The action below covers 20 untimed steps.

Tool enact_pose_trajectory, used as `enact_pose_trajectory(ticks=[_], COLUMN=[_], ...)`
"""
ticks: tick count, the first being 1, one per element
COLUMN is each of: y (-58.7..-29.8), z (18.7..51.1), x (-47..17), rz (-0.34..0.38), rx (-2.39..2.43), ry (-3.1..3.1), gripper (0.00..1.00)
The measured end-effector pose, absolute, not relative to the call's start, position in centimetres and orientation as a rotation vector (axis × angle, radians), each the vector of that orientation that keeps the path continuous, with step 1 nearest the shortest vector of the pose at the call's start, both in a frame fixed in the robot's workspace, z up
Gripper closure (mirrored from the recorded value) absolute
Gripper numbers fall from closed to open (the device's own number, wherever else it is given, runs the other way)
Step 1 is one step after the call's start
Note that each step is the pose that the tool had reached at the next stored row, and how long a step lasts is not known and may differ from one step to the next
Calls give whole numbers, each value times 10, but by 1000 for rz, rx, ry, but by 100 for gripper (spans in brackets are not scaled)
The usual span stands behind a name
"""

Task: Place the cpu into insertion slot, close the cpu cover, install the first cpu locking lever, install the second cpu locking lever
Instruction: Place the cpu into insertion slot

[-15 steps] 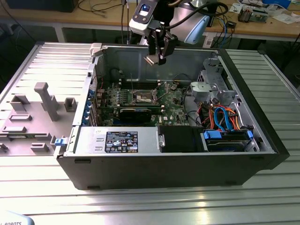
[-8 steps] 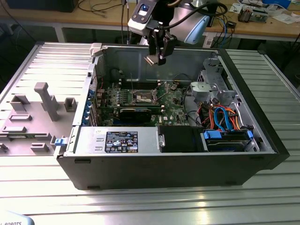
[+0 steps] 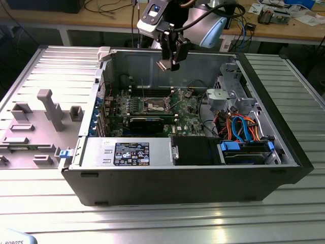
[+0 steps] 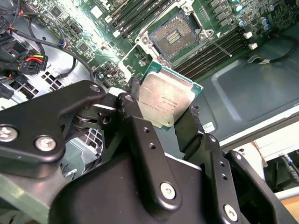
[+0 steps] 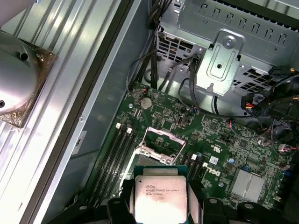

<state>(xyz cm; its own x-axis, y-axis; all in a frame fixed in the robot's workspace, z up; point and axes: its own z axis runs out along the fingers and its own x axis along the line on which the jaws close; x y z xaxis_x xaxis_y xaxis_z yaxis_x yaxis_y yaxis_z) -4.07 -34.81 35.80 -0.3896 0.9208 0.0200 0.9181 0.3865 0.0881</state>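
I've got the small flat square cpu with the silvery-grey metal top (image 4: 169, 103) pinched edge to edge, my black pincer (image 4: 162, 108) narrowed onto its two sides and hanging in the air over the green motherboard (image 3: 189, 109). Below the chip and well apart from it, the square insertion slot (image 4: 175, 35) lies bare, contacts showing, and the thin silvery cpu cover frame (image 5: 163, 136) is tipped up off it. Around all that sits the open black computer case (image 3: 203, 178), lying on the ribbed metal table (image 3: 152, 218).
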Motion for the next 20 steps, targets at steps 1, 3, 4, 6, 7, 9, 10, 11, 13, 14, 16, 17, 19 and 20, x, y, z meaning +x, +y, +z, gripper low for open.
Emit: enact_pose_trajectory(ticks=[1, 3, 4, 6, 7, 9, 10, 11, 13, 14, 16, 17, 19, 20], y=[-348, -348, -348, -348, -348, -348, -348, -348, -348, -348, -348, -348, -348, -348], z=[358, 358, 358, 358, 358, 358, 358, 358, 358, 358, 358, 358, 358, 358], x=[-41, -41, -41, -41, -41, -41, -41, -41, -41, -41, -41, -41, -41, -41], rz=[131, 132, 132, 132, 131, 132, 131, 131, 131, 131, 131, 131, 130, 131], rx=[1717, 1717, 1718, 1718, 1718, 1721, 1723, 1725, 1741, 1750, 1762, 1764, 1765, 1765], ry=[2589, 2589, 2589, 2589, 2588, 2587, 2585, 2584, 2572, 2566, 2557, 2555, 2555, 2555], gripper=[46, 46, 46, 46, 46, 46, 46, 46, 46, 46, 46, 46, 46, 46])
